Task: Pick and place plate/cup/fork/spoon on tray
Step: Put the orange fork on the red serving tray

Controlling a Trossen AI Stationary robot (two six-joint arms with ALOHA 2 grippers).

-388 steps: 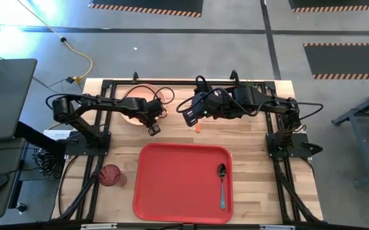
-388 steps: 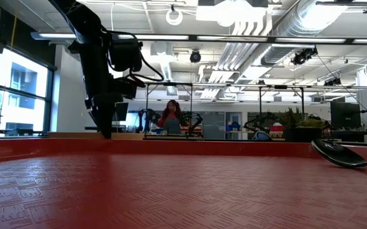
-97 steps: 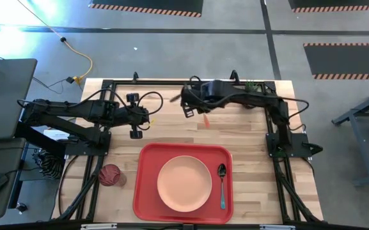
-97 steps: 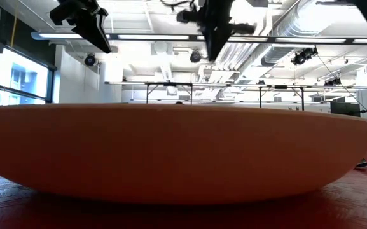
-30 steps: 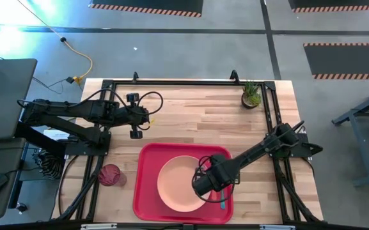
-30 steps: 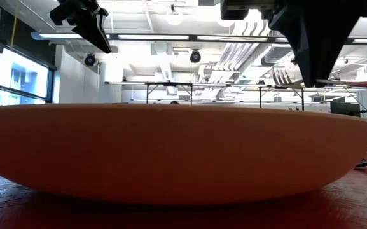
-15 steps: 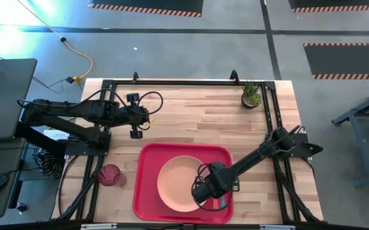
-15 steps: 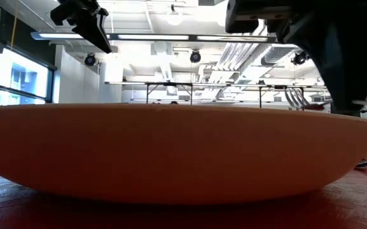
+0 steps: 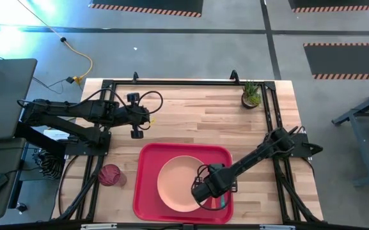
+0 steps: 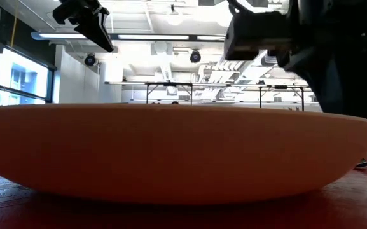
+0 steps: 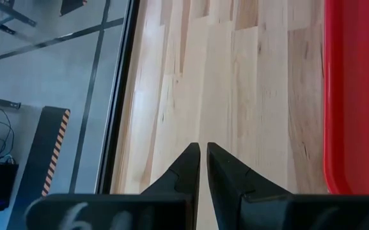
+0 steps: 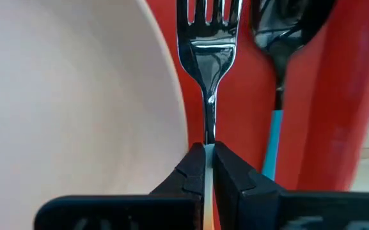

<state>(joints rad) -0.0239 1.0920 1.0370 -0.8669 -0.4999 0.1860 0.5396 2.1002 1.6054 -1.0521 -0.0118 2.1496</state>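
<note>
The red tray (image 9: 147,191) lies at the table's near middle and carries the peach plate (image 9: 178,184). My right gripper (image 9: 204,195) hangs over the tray between the plate's right edge and the spoon (image 12: 280,38), shut on the fork (image 12: 208,25). The fork's silver tines point toward the far edge. The fork's handle is hidden between the fingers. The spoon's teal handle (image 9: 223,203) shows beside the gripper. The dark-red cup (image 9: 109,174) stands on the table, left of the tray. My left gripper (image 9: 135,133) hovers shut above the bare table at the far left. My right gripper pinches the fork by the top of its handle, just behind the metal neck, between the two fingertips (image 12: 194,167). The fingers come from above and the fork runs on straight ahead of them. Whether the tines rest on the tray, I cannot tell.
A small potted plant (image 9: 251,96) stands at the table's far right corner. Bare wood lies beyond the tray's far rim. In the low view the plate (image 10: 170,152) fills the lower picture and hides the tray floor behind it.
My right gripper, still shut on the fork, has gone down toward the tray and a little toward the table's near edge, beside the plate's right rim.
</note>
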